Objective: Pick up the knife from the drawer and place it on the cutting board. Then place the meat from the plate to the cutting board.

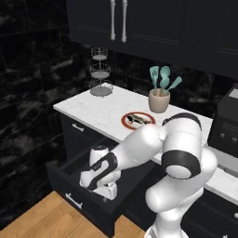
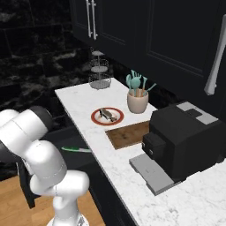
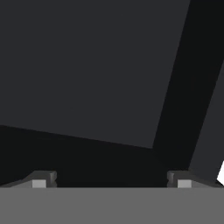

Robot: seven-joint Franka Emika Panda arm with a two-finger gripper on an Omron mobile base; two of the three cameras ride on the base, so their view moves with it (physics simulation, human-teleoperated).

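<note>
On the counter (image 1: pixel 97 114), 1 plate (image 2: pixel 107 116) with 1 meat (image 2: pixel 106 114), 1 cutting board (image 2: pixel 128 134); hand (image 3: pixel 111 183) wide open, empty, inside 1 drawer (image 1: pixel 74 179).

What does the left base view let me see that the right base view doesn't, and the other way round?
Left base view: the front of the open drawer with its silver bar handle, and the arm's fingers lowered into that drawer.

Right base view: the wooden cutting board on the counter next to the plate, and a green-handled knife lying in the drawer.

Both: the red-rimmed plate with the meat on it, the utensil jar, the tiered wire stand and the white counter.
</note>
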